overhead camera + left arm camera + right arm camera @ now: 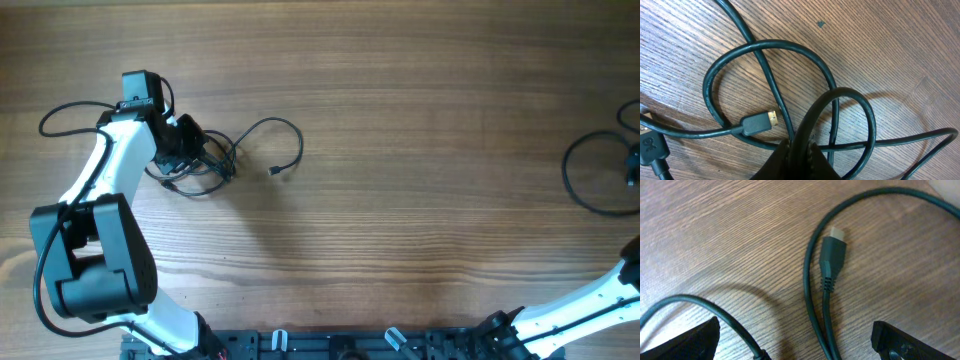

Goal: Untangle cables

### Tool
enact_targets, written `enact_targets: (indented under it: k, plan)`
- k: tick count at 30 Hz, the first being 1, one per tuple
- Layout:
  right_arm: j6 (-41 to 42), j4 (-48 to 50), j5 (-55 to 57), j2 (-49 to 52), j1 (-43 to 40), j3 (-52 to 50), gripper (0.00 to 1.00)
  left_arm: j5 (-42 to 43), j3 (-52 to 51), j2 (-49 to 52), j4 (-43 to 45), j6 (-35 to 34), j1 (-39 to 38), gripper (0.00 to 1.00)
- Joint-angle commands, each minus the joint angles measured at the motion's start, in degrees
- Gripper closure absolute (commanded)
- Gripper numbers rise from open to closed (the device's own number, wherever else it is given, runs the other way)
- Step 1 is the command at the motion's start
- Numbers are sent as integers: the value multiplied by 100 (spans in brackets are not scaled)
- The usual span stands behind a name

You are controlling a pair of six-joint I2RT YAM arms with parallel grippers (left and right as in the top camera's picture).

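A tangle of thin black cables (205, 165) lies on the wooden table at the left, with one loop reaching right to a small plug (275, 172). My left gripper (188, 150) sits over the tangle. In the left wrist view it (800, 152) is shut on a cable loop (840, 92) that rises between its fingers, beside a plug (757, 122) inside crossed loops. Another cable loop (597, 175) lies at the far right edge. My right gripper (795, 330) is open wide just above two cable strands (820, 320) and a plug (832, 255).
The left arm's white links and black base (95, 260) stand at the front left. The right arm (580, 305) reaches in from the front right. A thicker black wire (65, 112) loops behind the left arm. A larger connector (652, 150) lies at the left wrist view's edge.
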Motion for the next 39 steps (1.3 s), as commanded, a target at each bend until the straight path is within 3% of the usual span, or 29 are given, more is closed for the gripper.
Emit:
enact_targets:
  k: [1, 10, 12, 14, 15, 16, 18, 19, 22, 26, 35, 39]
  plan:
    - [-874, 76, -203, 129, 2, -76, 0, -122, 24, 107, 17, 72, -24, 86]
    - [-870, 225, -208, 675, 9, -184, 1, -142, 24, 107, 28, 72, -24, 86]
    - [-868, 219, -269, 826, 26, -184, 5, -140, 24, 107, 42, 72, -24, 87]
    - [-872, 225, -446, 949, 35, -184, 16, -140, 24, 107, 55, 70, -24, 87]
    - [-872, 249, -697, 988, 35, -184, 29, -140, 24, 107, 57, 70, -24, 87]
    - [-859, 293, -907, 1005, 35, -184, 62, -140, 24, 107, 57, 70, -26, 87]
    - [-501, 457, -1327, 1005, 42, -184, 91, -140, 24, 107, 57, 72, -24, 87]
    - [-125, 586, -1473, 1005, 52, -184, 96, -140, 24, 107, 57, 70, -24, 87]
    - [890, 962, -1676, 1005, 164, -184, 95, -140, 24, 107, 55, 72, -26, 87]
    - [1392, 1373, -1937, 1005, 605, -184, 95, -140, 24, 107, 39, 70, -26, 87]
    - [1749, 2680, -1519, 1005, 2509, -184, 95, -140, 24, 107, 31, 72, -26, 85]
    - [1827, 3353, -306, 1005, 3329, -181, 96, -140, 24, 107, 31, 72, -26, 84]
